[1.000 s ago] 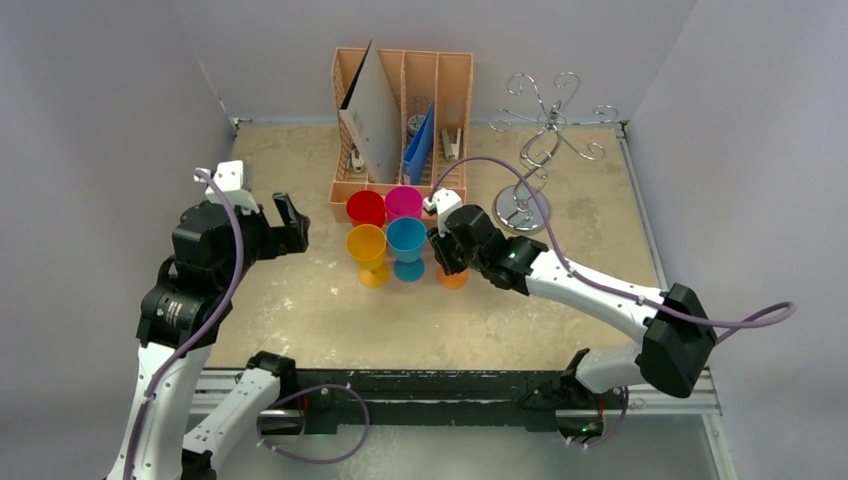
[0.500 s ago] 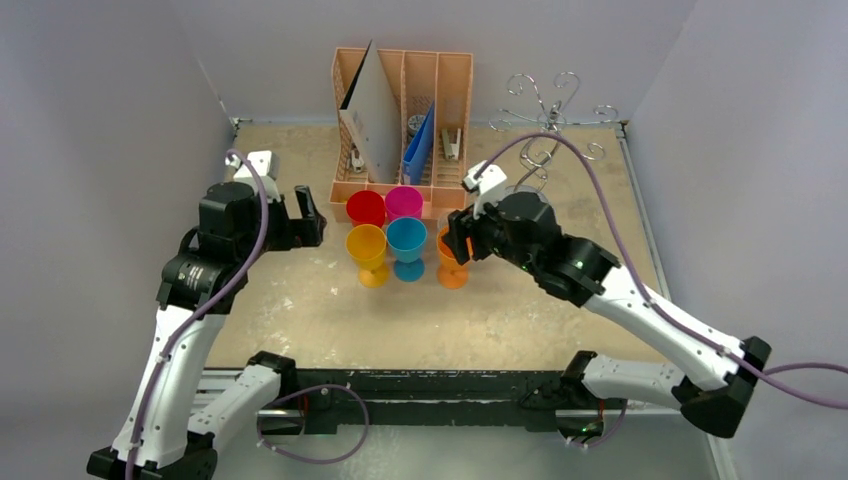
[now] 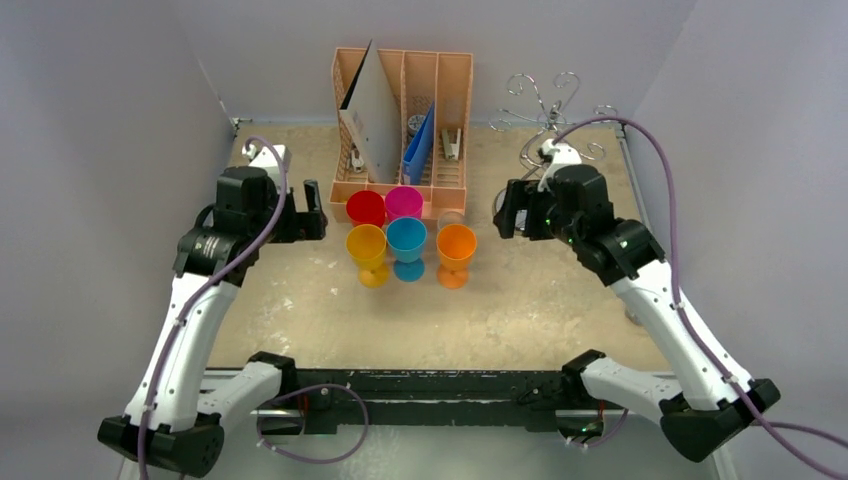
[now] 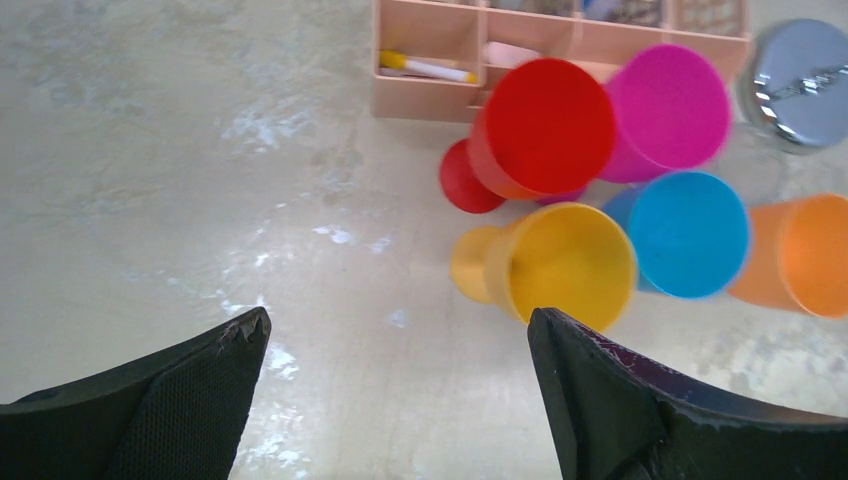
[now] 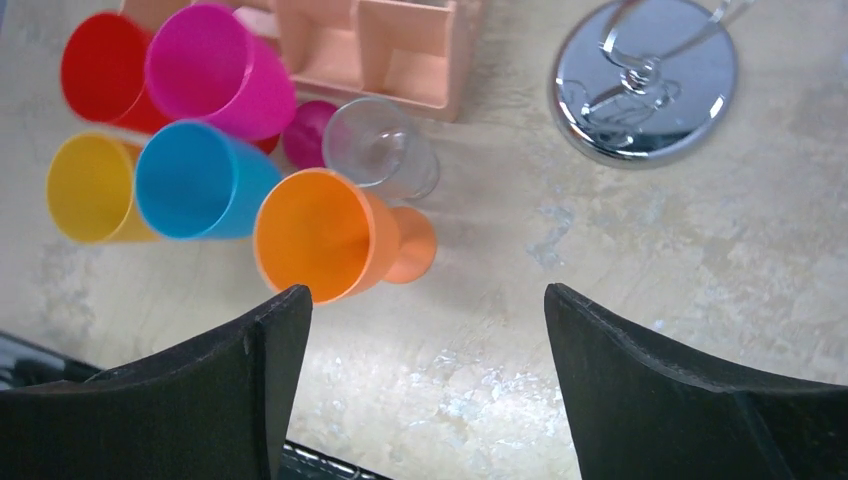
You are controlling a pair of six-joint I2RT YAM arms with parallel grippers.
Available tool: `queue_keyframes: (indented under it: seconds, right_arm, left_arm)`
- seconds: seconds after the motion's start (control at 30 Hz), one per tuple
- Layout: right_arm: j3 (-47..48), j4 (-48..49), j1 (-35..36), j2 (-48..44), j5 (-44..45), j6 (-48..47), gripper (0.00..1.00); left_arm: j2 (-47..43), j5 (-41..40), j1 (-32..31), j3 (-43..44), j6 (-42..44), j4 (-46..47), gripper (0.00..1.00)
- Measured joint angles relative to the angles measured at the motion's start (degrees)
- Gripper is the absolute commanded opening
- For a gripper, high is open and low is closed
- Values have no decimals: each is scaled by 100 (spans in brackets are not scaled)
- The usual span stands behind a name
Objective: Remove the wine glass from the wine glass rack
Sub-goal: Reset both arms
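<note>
Left gripper (image 4: 397, 318) and right gripper (image 5: 420, 295) are both standing wide open, gripping nothing. The orange wine glass (image 5: 320, 235) is standing upright just beyond the right gripper's left finger, clear of the rack (image 5: 645, 80) beyond its right finger.

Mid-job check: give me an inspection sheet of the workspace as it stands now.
Surface: beige table, scuffed with pale patches.
Job's things: wine glass rack at far right, no glass seen hanging; five coloured wine glasses and a clear glass stand before the peach organiser.
Clutter: peach organiser holds folders and small items.
Grippers: left gripper and right gripper open, empty, above the table.
Cables: right purple cable arcs close by the rack's arms; left purple cable runs down its arm.
Surroundings: grey walls; nothing else seen.
</note>
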Motion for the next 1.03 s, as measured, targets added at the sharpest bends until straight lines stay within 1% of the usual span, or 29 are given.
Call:
queue_keyframes:
  seconds: [0.1,0.2,0.27,0.4,0.57,0.67,0.87,1.03]
  right_arm:
    - [4,-61,-573,120,-431,195,89]
    - [7,-140,-793,212,-623,258,91]
    - [7,-155,-881,216,-678,254,92]
    - [98,-181,-1266,225,-962,251,92]
    - [264,-192,-2179,391,-1565,278,93]
    - [280,-267,-2509,476,-1705,251,94]
    - [442,-568,-2579,520,-1757,-22,98]
    - [356,-632,-2579,234,-1711,-245,99]
  left_arm:
    - [286,-2,376,70,120,-9,100]
    - [417,9,787,74,66,81,100]
    - [411,-26,896,79,-44,151,100]
    - [348,-52,907,153,-227,153,100]
    - [87,-330,907,179,-503,138,100]
    - [-39,-452,907,179,-649,133,100]
    - [46,-570,907,179,-791,98,100]
    - [138,-610,907,179,-785,76,100]
